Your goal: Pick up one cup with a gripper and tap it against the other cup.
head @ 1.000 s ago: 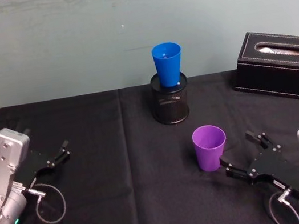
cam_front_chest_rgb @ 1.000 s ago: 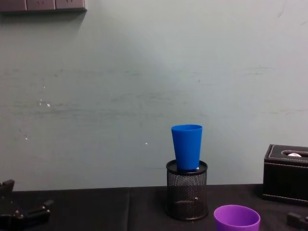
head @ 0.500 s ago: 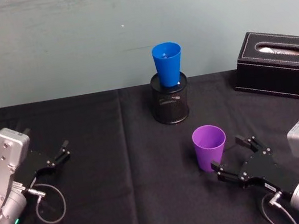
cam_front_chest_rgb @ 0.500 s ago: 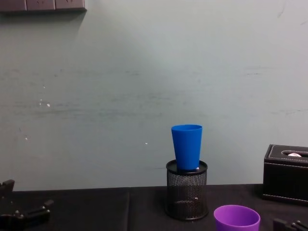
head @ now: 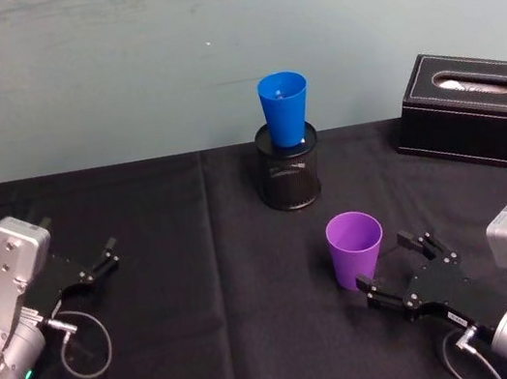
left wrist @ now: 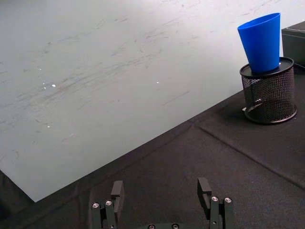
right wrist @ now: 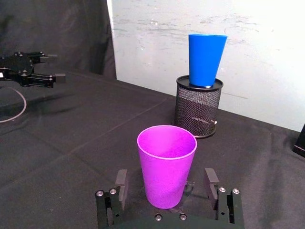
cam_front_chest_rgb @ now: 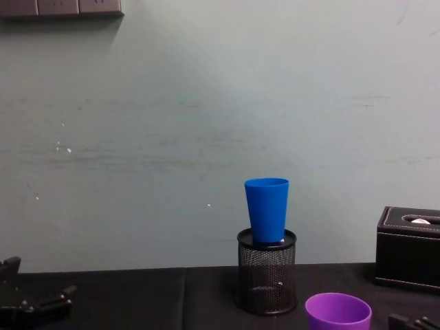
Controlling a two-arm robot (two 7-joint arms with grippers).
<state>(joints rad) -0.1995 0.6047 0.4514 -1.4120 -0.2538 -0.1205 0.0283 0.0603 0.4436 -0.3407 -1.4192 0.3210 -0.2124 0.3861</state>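
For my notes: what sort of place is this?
Probably an office-like robot test bench: a black-clothed table against a plain pale wall, with a mesh pen holder and a tissue box.

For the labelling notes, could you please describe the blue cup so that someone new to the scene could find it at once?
On the black table, near the back edge by the pale wall, stands a black mesh pen holder. The blue cup sits upright in its top, whereas the purple cup stands lower, on the table itself.
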